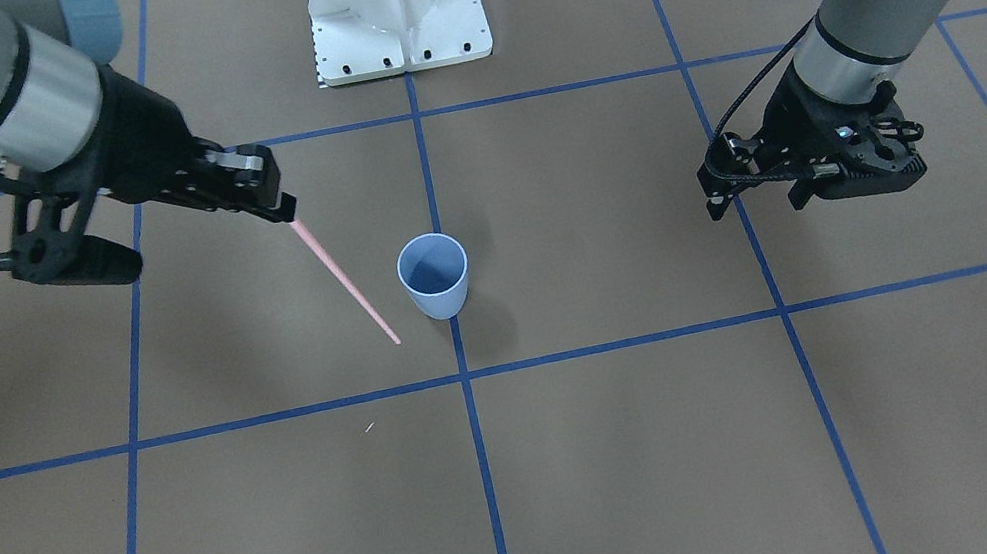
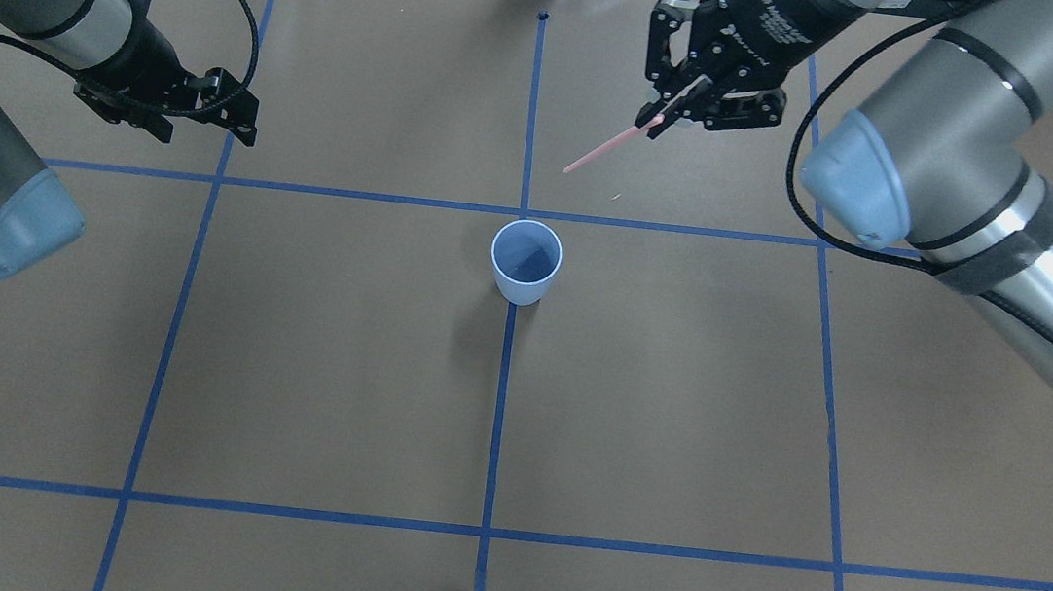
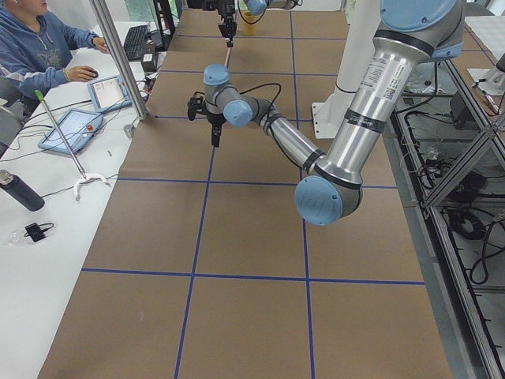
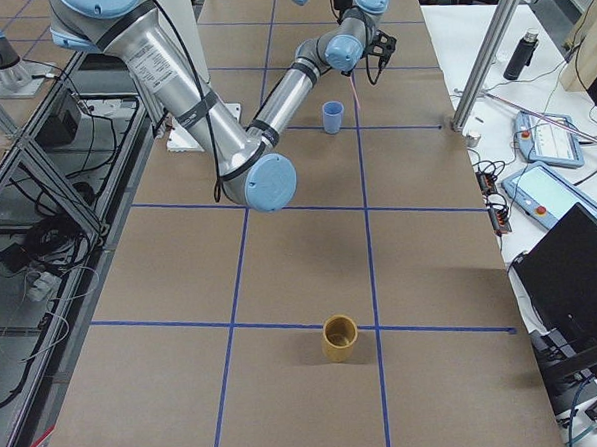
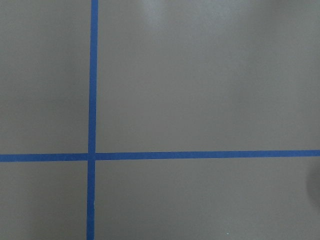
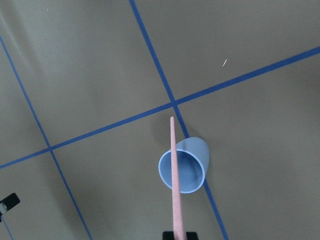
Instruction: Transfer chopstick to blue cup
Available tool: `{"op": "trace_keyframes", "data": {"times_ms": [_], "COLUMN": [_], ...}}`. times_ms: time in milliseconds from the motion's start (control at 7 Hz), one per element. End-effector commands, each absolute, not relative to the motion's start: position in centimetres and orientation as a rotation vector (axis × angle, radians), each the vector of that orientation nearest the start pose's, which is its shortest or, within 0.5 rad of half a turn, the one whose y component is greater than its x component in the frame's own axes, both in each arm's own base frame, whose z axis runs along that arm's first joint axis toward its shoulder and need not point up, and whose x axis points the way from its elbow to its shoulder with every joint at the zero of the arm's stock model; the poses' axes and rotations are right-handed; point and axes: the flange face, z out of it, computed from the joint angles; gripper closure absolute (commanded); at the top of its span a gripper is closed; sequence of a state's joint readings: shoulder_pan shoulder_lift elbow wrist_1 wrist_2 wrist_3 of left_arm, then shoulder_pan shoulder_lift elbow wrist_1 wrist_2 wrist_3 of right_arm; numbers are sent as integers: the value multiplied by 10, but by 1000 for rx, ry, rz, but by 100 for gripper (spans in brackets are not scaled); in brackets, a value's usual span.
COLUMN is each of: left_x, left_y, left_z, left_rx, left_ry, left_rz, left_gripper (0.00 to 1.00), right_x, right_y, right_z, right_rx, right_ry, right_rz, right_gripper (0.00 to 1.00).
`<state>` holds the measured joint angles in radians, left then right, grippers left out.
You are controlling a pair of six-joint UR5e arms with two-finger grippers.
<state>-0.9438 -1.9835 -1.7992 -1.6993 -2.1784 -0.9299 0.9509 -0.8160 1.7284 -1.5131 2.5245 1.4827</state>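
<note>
The blue cup (image 1: 433,275) stands upright on a blue tape line mid-table; it also shows in the overhead view (image 2: 525,261) and the right wrist view (image 6: 187,172). My right gripper (image 1: 283,207) is shut on the thick end of one pale pink chopstick (image 1: 345,283), which slants down from it in the air, its tip beside the cup. In the overhead view the chopstick (image 2: 605,150) and right gripper (image 2: 662,119) lie beyond the cup. In the right wrist view the chopstick (image 6: 174,170) crosses over the cup's mouth. My left gripper (image 1: 756,198) is open and empty, far to the cup's side.
The brown table carries a grid of blue tape lines (image 5: 93,156). The white robot base (image 1: 395,5) stands at the robot's edge. A tan cup (image 4: 340,337) stands far off toward the right end. An operator (image 3: 39,47) sits at a side desk.
</note>
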Motion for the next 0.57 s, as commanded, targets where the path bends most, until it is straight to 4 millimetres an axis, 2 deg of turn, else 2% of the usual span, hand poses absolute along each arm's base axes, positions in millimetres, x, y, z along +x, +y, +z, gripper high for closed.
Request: {"op": "trace_keyframes", "data": {"times_ms": [0, 143, 429], "left_x": [301, 302, 302], "left_y": [-544, -543, -543], "left_z": [313, 312, 312], "left_rx": [118, 117, 117], "left_ry": [924, 925, 925], "left_rz": [-48, -47, -49], "left_gripper": [2, 2, 2], "right_x": [-353, -363, -353], "right_y": [-543, -536, -521], "right_z": [94, 99, 99], "right_rx": [-361, -384, -436], "right_ry": [-1200, -1191, -1206], "right_rz": [289, 275, 241], "right_gripper": [100, 100, 100]}}
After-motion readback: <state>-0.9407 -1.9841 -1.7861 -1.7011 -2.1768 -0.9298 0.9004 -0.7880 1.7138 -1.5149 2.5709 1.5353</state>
